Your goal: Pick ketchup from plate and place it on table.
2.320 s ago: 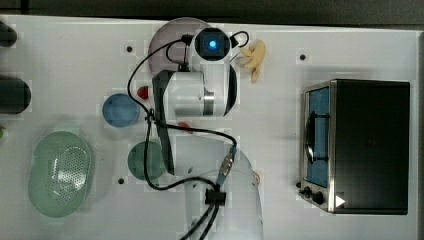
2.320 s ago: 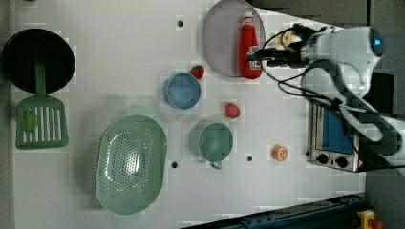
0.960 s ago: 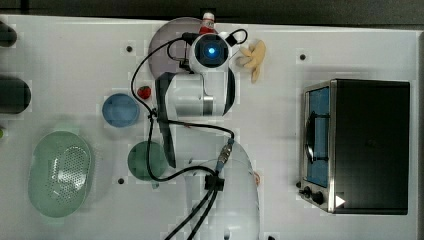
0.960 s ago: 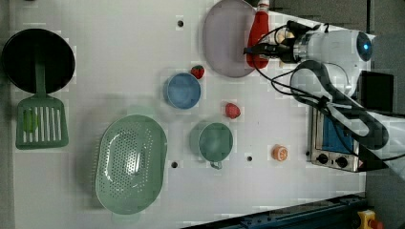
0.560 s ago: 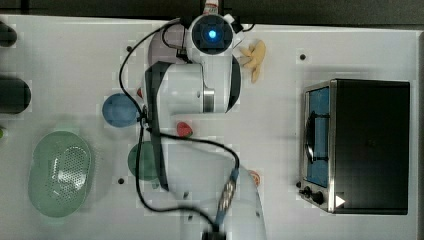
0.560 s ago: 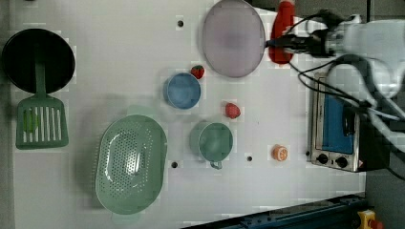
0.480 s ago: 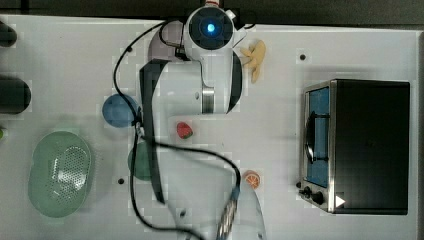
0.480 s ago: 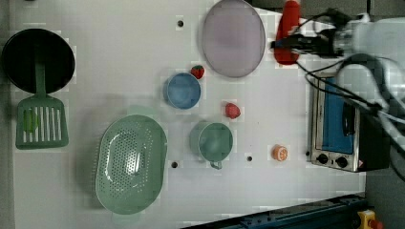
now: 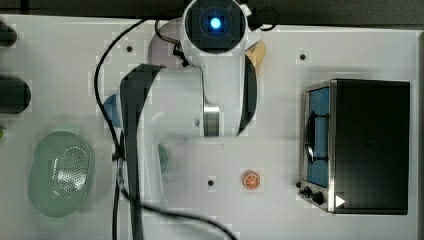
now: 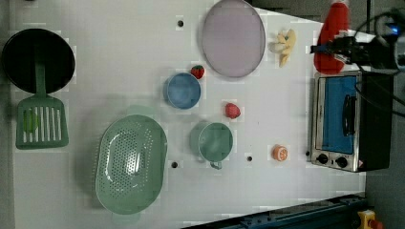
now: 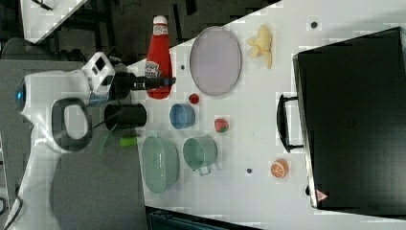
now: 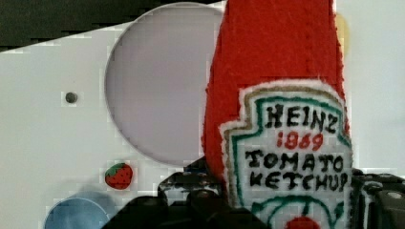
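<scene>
- Ketchup bottle (image 11: pixel 158 60) now off the plate (image 10: pixel 233 38) and up in the air, pinched at its labelled lower body by the gripper (image 11: pixel 160 82); a moment ago still lying on the plate, then lifted nearly straight up.
- Fingers (image 12: pixel 188 191) pressed against both sides of the bottle, so closed on it and not spread free; white label with "HEINZ TOMATO KETCHUP" close in front in the wrist view.
- In the left view, seen past the plate toward the left view's right, above the toaster oven (image 10: pixel 346 121) and near the banana peel (image 10: pixel 285 44); cap end pointing away from the gripper.
- Plate left bare, with the strawberry (image 10: pixel 197 72) and the blue dish (image 10: pixel 182 90) still in their places beside it.
- Meaning for the task: pick part done, placing part not yet done.
- Next, probably: lowering to a free part of the white table (image 10: pixel 119 57), then opening the fingers.
- Risk, as a judgement: soft knitted-looking bottle, held near 1 end, so possible tilting or tipping over at the release.
</scene>
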Tool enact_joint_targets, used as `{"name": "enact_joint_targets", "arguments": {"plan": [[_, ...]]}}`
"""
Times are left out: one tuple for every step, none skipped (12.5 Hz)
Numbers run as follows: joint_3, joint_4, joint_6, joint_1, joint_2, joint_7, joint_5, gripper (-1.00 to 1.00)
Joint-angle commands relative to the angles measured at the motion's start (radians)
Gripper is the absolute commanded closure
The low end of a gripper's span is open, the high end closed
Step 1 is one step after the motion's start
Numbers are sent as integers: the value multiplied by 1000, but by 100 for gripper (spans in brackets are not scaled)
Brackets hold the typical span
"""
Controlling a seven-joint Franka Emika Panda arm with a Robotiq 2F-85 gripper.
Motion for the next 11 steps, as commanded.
{"name": "enact_joint_targets", "arguments": {"plan": [[-35, -158, -43, -30, -98, 80, -5, -26], [-44, -220, -39, -32, -135, 80, -5, -27], [-53, -282, -32, -34, -169, 80, -5, -26], [-59, -340, -20, -35, -194, 80, -5, -27], [-66, -391, 0, -36, -208, 80, -4, -27], [-69, -437, 36, -37, -212, 80, -2, -27], [-71, -482, 92, -37, -207, 80, -2, -27], [-71, -528, 163, -37, -194, 80, -2, -27], [-71, -570, 243, -37, -174, 81, -1, -27], [-71, -602, 316, -36, -149, 82, -1, -27], [-69, -623, 375, -35, -120, 82, -1, -27]]}}
